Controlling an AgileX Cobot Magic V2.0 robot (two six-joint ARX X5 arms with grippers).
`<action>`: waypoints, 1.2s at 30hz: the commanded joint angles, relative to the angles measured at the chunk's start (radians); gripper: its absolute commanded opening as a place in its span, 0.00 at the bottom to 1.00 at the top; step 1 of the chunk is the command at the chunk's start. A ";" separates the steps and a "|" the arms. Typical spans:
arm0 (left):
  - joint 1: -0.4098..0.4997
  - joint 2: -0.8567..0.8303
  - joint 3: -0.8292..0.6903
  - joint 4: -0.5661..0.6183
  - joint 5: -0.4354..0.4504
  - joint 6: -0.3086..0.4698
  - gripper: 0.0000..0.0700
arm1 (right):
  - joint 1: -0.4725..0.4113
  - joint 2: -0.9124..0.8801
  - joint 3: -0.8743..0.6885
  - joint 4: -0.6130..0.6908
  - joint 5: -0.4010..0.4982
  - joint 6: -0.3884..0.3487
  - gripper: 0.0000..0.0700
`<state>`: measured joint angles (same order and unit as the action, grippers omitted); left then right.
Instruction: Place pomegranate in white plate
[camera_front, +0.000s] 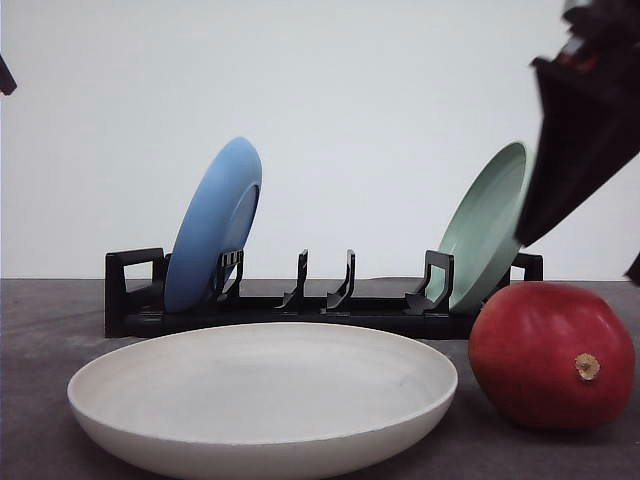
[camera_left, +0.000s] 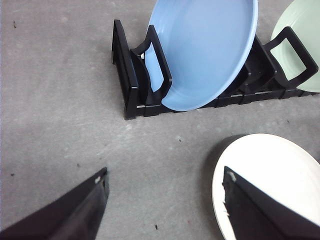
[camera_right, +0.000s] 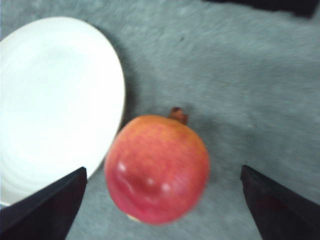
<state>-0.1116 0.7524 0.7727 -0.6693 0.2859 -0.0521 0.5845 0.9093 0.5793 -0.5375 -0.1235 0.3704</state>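
Note:
The red pomegranate (camera_front: 550, 355) rests on the grey table just right of the white plate (camera_front: 260, 395), its tan stem nub facing the camera. The plate is bare inside. In the right wrist view the pomegranate (camera_right: 157, 170) lies between and below the spread fingers of my right gripper (camera_right: 162, 200), which is open and hovering above it, apart from the fruit; the plate (camera_right: 55, 100) lies beside it. The right arm (camera_front: 585, 110) hangs at the upper right of the front view. My left gripper (camera_left: 165, 200) is open over bare table beside the plate's rim (camera_left: 220, 175).
A black dish rack (camera_front: 320, 300) stands behind the white plate, holding a blue plate (camera_front: 215, 225) at its left end and a pale green plate (camera_front: 485, 225) at its right end. Grey table (camera_left: 60, 100) extends left of the rack.

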 joint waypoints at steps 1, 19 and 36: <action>0.000 0.005 0.004 0.011 0.003 0.009 0.62 | 0.017 0.030 0.018 0.024 0.010 0.026 0.90; 0.000 0.005 0.004 0.012 0.003 0.010 0.62 | 0.067 0.273 0.018 0.088 0.020 0.049 0.88; 0.000 0.005 0.004 0.012 0.003 0.010 0.62 | 0.068 0.292 0.018 0.080 0.016 0.048 0.67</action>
<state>-0.1116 0.7522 0.7727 -0.6685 0.2862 -0.0521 0.6445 1.1912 0.5827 -0.4575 -0.1097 0.4094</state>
